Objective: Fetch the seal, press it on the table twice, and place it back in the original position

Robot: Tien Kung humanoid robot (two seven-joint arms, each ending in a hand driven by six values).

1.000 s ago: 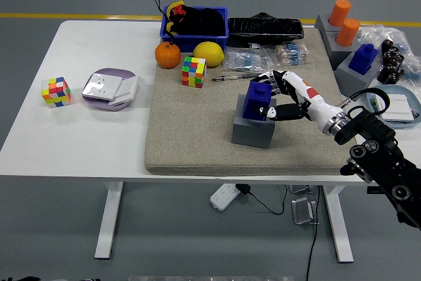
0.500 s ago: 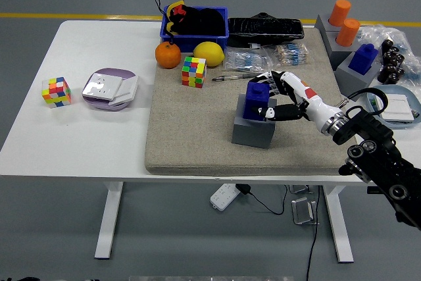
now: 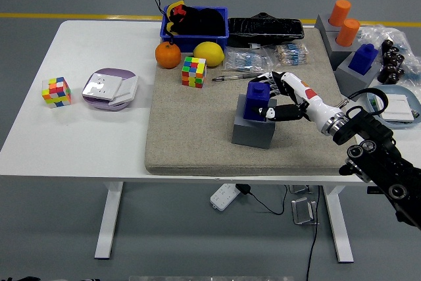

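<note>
The blue seal (image 3: 258, 100) sits on top of a grey block (image 3: 252, 130) near the middle of the beige felt mat (image 3: 191, 136), and the right hand (image 3: 288, 100) has its white-and-black fingers (image 3: 279, 112) curled around the seal's right side, thumb low and the others wrapped over the top edge, so it is gripping the seal. The black right arm (image 3: 378, 162) runs off toward the lower right corner. Just behind the seal lies a pen (image 3: 231, 77), and beyond it some clear packets (image 3: 263, 57) scattered on the mat. Further left on the mat stands a colourful puzzle cube (image 3: 194, 72), with an orange (image 3: 168, 55) and a lemon (image 3: 208, 52) close behind it, the two fruits just in front of a blue bin (image 3: 195, 29) holding something black. A black case (image 3: 266, 28) lies at the mat's far edge beside the bin. Off to the right are grey stands with two orange cylinders (image 3: 344, 21) and a second blue seal (image 3: 363, 58), and next to them a plastic bag (image 3: 401, 37), dark pieces and a plate (image 3: 395, 106). On the bare white table (image 3: 79, 136) to the left sit a second puzzle cube (image 3: 56, 91) and a lavender dish with a white item (image 3: 110, 88) on it.
</note>
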